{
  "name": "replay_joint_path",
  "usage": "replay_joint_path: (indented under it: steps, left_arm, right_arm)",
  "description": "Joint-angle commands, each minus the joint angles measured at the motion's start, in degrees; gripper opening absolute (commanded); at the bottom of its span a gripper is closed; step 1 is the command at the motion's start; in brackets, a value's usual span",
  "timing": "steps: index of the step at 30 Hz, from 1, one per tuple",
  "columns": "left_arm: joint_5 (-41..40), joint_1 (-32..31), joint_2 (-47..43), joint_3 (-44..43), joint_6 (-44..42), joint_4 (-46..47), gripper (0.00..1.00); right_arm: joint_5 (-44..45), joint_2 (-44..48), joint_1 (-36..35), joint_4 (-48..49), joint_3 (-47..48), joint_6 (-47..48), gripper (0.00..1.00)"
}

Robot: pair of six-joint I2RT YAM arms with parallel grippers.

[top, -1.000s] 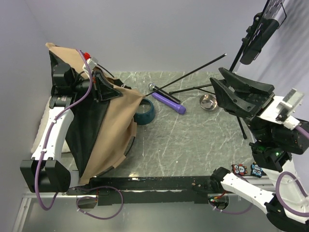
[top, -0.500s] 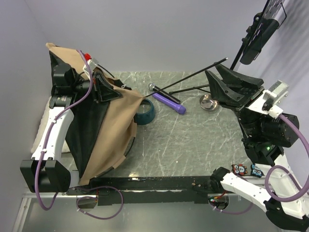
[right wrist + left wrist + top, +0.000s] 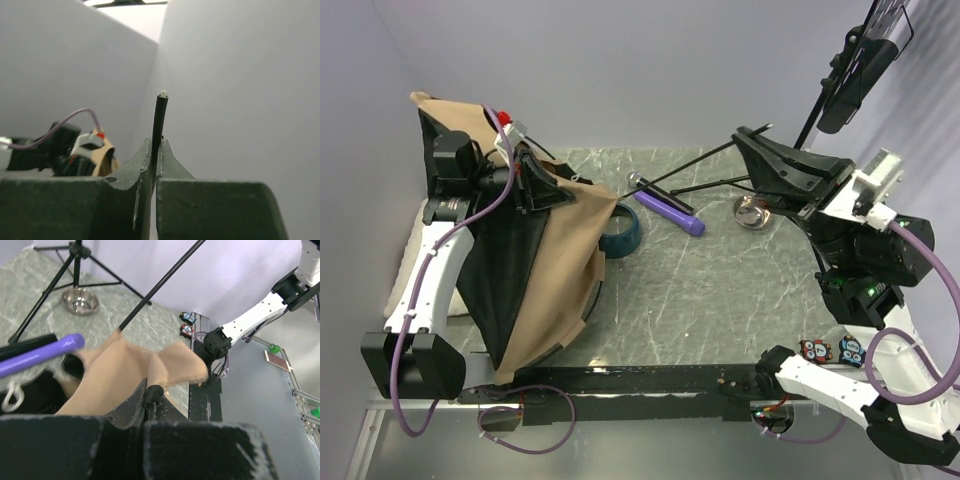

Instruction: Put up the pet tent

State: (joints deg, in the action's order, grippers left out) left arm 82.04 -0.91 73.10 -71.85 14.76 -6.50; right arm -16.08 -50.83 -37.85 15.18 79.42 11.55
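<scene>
Both pairs clamp: left fingers (image 3: 131,407) pinch tan fabric of the pet tent (image 3: 560,255), which drapes below them to the worktop (image 3: 720,290), prob. to hold it spread. Right fingers (image 3: 141,165) pinch the thin dark pole (image 3: 159,114) just under its tip, likely to steer it twd the tent.

Under the right gripper (image 3: 746,134), tripod legs (image 3: 715,185) and a steel bowl (image 3: 752,212) crowd the worktop (image 3: 720,300); toward its own arm base the surface lies open
</scene>
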Motion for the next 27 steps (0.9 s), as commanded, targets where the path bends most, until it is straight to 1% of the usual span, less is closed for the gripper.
replay_joint_path:
  steps: [1,4,7,10,14,17,19,22,25,27]
  left_arm:
    - [-1.1,-5.2,-3.6,-5.9,3.8,6.0,0.01]
    - [-1.6,-9.4,-3.0,-8.9,8.9,12.2,0.01]
    - [-1.5,-11.9,-2.5,-10.6,14.3,18.1,0.01]
    - [-0.8,-12.9,-2.0,-10.5,20.5,26.1,0.01]
    - [0.7,-13.1,-1.8,-9.5,26.2,33.4,0.01]
    - [0.6,-13.1,-2.4,-9.4,25.9,33.9,0.01]
    - [1.0,-13.1,-2.3,-9.9,25.7,33.6,0.01]
    - [1.3,-13.1,-2.3,-10.1,26.4,35.4,0.01]
    - [1.6,-13.1,-2.6,-10.1,26.6,36.6,0.01]
    - [2.2,-13.0,-2.9,-10.1,25.1,35.7,0.01]
  right_arm:
    - [-7.7,-2.9,0.1,-9.6,5.0,0.4,0.00]
    - [-12.6,-6.6,-0.4,-21.5,8.2,0.7,0.00]
    - [-17.5,-10.9,-1.3,-31.5,11.8,1.0,0.00]
    - [-20.6,-15.3,-2.1,-40.8,16.0,0.1,0.00]
    - [-27.2,-21.5,-2.1,-51.2,21.0,-2.4,0.00]
    - [-32.5,-24.0,-2.2,-55.1,21.7,-4.1,0.00]
    - [-35.1,-24.8,-2.3,-56.2,21.0,-5.1,0.00]
    - [-39.2,-26.2,-2.3,-58.1,19.6,-6.5,0.00]
    - [-41.9,-28.2,-2.2,-60.8,19.9,-6.7,0.00]
    - [-42.6,-29.2,-2.2,-62.1,20.7,-6.7,0.00]
